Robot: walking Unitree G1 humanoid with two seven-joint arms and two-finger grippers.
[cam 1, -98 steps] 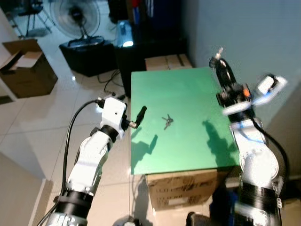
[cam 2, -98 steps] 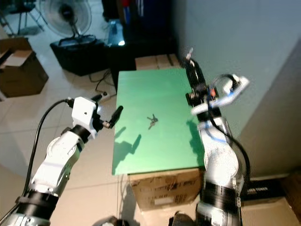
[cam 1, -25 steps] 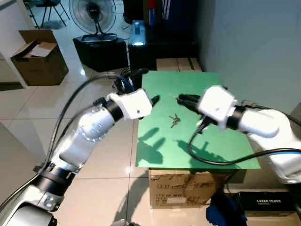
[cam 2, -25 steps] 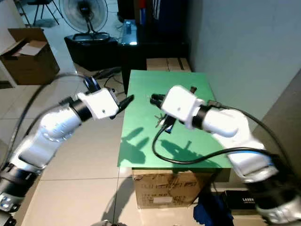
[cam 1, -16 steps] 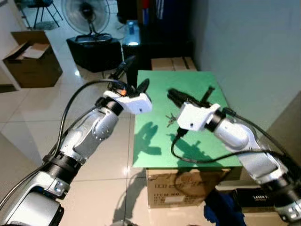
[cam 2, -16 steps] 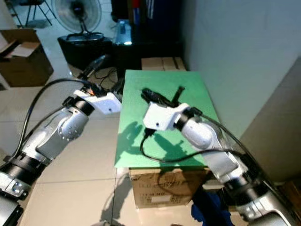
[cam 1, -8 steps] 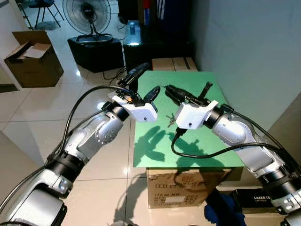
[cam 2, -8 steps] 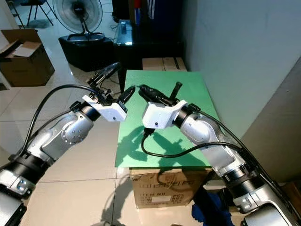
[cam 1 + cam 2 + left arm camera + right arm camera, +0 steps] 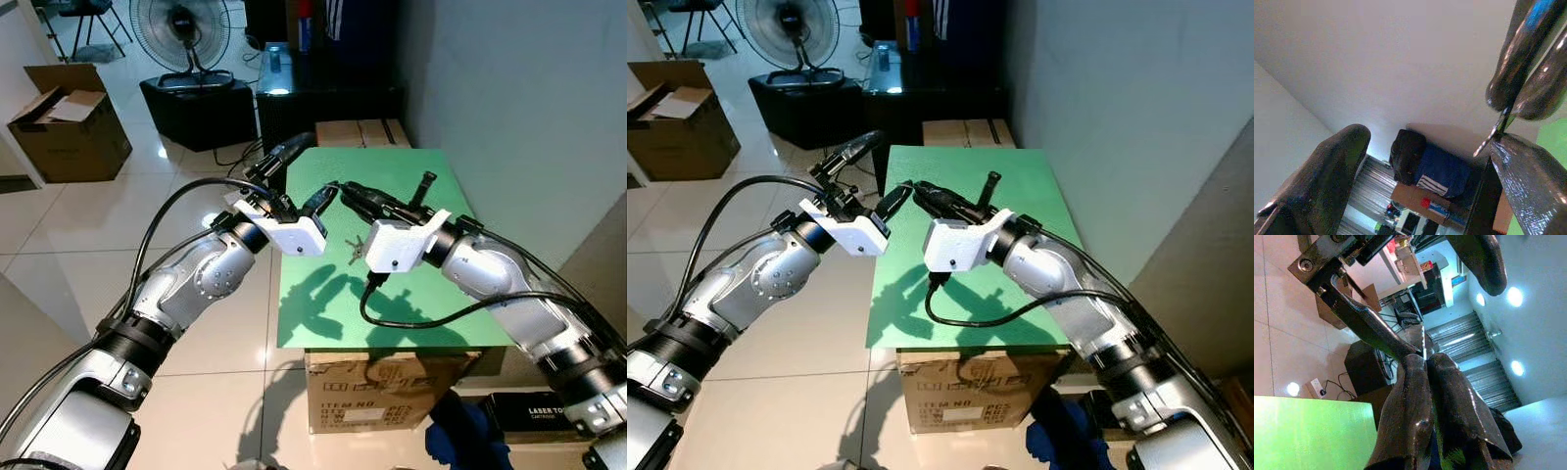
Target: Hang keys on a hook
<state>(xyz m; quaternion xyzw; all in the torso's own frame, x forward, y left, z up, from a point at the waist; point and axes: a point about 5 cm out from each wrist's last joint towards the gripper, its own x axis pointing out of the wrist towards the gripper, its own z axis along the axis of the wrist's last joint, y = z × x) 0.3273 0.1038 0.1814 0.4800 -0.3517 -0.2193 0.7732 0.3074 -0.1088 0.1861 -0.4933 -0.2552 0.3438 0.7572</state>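
Observation:
A small bunch of keys (image 9: 355, 247) lies on the green tabletop (image 9: 436, 313), in the gap between my two white wrists. My left gripper (image 9: 323, 163) is raised above the table's left edge and stands open, holding nothing. My right gripper (image 9: 344, 189) hovers over the table with its two black fingers pressed shut. Its tip points at the left gripper's lower finger and nearly touches it. In the left wrist view those shut right fingers (image 9: 1520, 54) sit right beside one of the open left ones. Both grippers are above the keys, not on them.
The green top rests on a cardboard box (image 9: 392, 397). A grey wall (image 9: 529, 108) runs along the right. Behind the table are another carton (image 9: 361, 132), a dark cabinet (image 9: 323, 93) and a fan (image 9: 186, 29). An open carton (image 9: 64, 117) stands on the tiled floor at left.
The left arm has risen and the right has swung in over the table while the camera shifted. In the last half second the right gripper's shut tip crept left toward the left gripper's lower finger.

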